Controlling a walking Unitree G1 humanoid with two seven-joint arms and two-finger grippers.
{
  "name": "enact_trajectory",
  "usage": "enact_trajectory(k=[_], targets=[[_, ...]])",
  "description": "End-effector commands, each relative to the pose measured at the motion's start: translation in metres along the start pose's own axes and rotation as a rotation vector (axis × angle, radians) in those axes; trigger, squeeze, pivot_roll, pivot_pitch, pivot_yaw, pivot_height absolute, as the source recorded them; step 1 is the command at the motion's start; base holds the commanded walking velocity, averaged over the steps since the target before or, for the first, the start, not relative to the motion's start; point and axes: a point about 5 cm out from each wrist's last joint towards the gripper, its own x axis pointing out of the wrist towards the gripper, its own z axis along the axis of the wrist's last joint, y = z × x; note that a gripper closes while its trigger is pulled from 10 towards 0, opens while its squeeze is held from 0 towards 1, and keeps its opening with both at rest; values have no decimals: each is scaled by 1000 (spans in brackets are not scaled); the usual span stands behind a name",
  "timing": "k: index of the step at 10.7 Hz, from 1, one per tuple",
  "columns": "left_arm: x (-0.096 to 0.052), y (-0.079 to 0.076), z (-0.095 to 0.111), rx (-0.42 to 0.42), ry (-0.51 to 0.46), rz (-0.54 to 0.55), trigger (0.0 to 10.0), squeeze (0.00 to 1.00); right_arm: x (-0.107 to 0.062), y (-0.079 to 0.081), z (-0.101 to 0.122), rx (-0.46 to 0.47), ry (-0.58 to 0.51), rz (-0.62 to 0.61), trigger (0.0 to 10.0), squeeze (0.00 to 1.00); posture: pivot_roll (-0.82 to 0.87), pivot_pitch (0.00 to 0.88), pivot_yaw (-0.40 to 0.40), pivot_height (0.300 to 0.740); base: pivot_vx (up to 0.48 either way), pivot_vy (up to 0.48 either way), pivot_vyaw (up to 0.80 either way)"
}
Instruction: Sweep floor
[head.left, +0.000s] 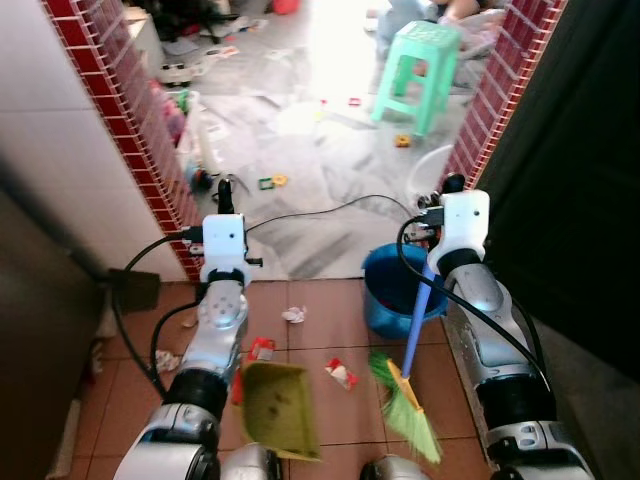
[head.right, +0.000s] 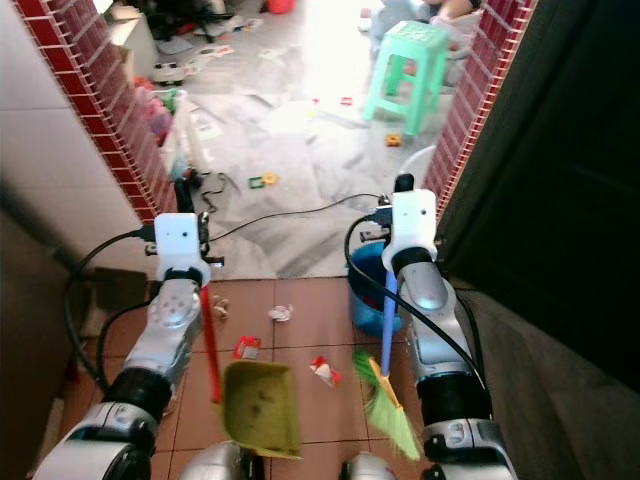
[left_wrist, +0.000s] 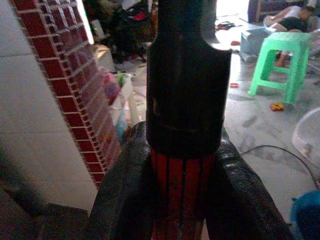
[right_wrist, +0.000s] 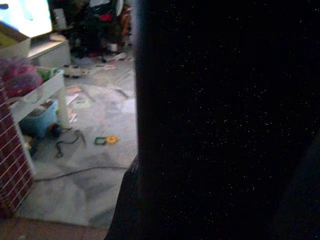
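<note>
Dustpan (head.left: 277, 408) at bottom centre w/ broom (head.left: 408, 400) to its right. Bucket (head.left: 392, 290) behind broom. Scraps of litter (head.left: 341, 373) betw. them on floor. Stool (head.left: 418, 72) far back right; brick wall (head.left: 130, 110) on left.

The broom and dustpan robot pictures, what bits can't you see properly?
- Right gripper: its hold on the blue broom handle is hidden behind the white wrist in the eye views; the right wrist view is nearly black.
- Dustpan: its handle is partly hidden by the left arm.
- Blue bucket: partly hidden by the right arm.
- Floor scraps: too small to identify.
- Person by the green stool: cut off at the edge.
</note>
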Motion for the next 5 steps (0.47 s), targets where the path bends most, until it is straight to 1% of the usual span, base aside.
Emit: enact_trajectory(k=[1,2,3,4,5], targets=[[5,3,6,6,-37,16,10000,0,-1,-2,15,-34,-51,-18,10000,0,-146,113,38,740,0,0,0],[2,5,2,-10,-38,16,10000,0,-6,-6,13,-29,-53,-46,10000,0,-134,122,47,740,0,0,0],[-2,2,2,-25,-82,14,10000,0,-13,-13,4,-11,-19,-91,10000,0,-132,125,50,740,0,0,0],[-2,-7,0,-39,-60,-13,10000,0,-18,-15,2,-3,-11,-103,10000,0,-152,143,63,740,0,0,0],[-3,-12,-6,-74,-21,-9,10000,0,-21,-17,0,-8,-5,-109,10000,0,-162,147,72,740,0,0,0]])
